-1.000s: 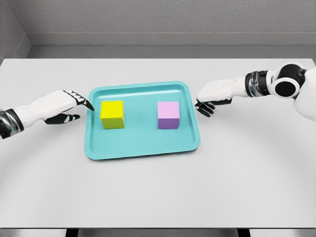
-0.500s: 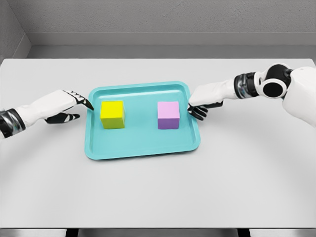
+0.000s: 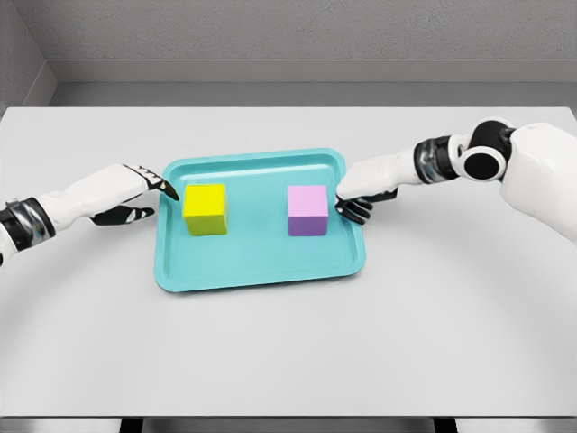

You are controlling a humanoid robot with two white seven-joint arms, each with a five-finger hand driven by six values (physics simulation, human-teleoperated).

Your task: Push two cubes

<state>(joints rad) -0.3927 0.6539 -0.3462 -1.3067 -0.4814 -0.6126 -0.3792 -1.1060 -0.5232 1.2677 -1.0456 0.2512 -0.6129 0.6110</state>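
Observation:
A yellow cube [image 3: 206,208] sits in the left half of a teal tray [image 3: 261,257], and a pink-purple cube [image 3: 307,210] sits in the right half. My left hand [image 3: 155,185] reaches over the tray's left rim, its flat fingers pointing at the yellow cube, a small gap left. My right hand [image 3: 350,198] is over the tray's right rim, fingers extended toward the pink cube, a little short of its right face. Neither hand holds anything.
The tray lies in the middle of a wide white table [image 3: 288,352]. A grey wall runs behind the table's far edge.
My right hand has slid left from outside the tray to over its right rim, closing on the pink cube. My left hand edged slightly toward the yellow cube. The cubes have not moved.

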